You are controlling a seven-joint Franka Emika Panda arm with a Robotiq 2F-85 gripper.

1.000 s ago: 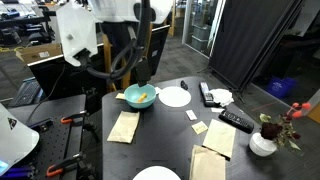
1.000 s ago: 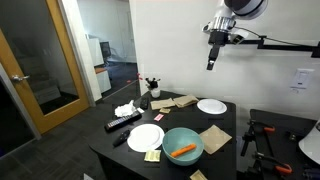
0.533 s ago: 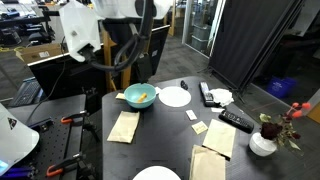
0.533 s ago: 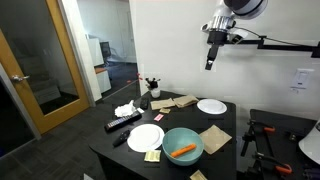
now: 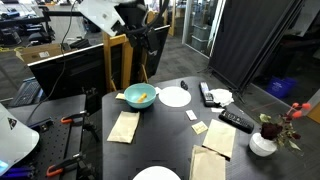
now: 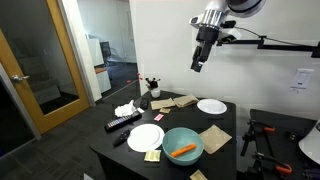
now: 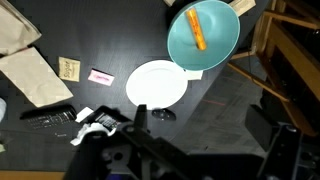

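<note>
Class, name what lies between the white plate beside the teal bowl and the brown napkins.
Two small paper packets lie there, a yellowish sugar packet and a pinkish sweetener packet; the wrist view shows it.

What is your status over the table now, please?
Jaws open, empty, high above the black table. White plate and teal bowl with carrot in wrist view, untouched. Nothing in the way.

The teal bowl (image 7: 215, 45) looks glossy, the table (image 7: 110, 40) matt, the napkins (image 7: 40, 75) papery.
</note>
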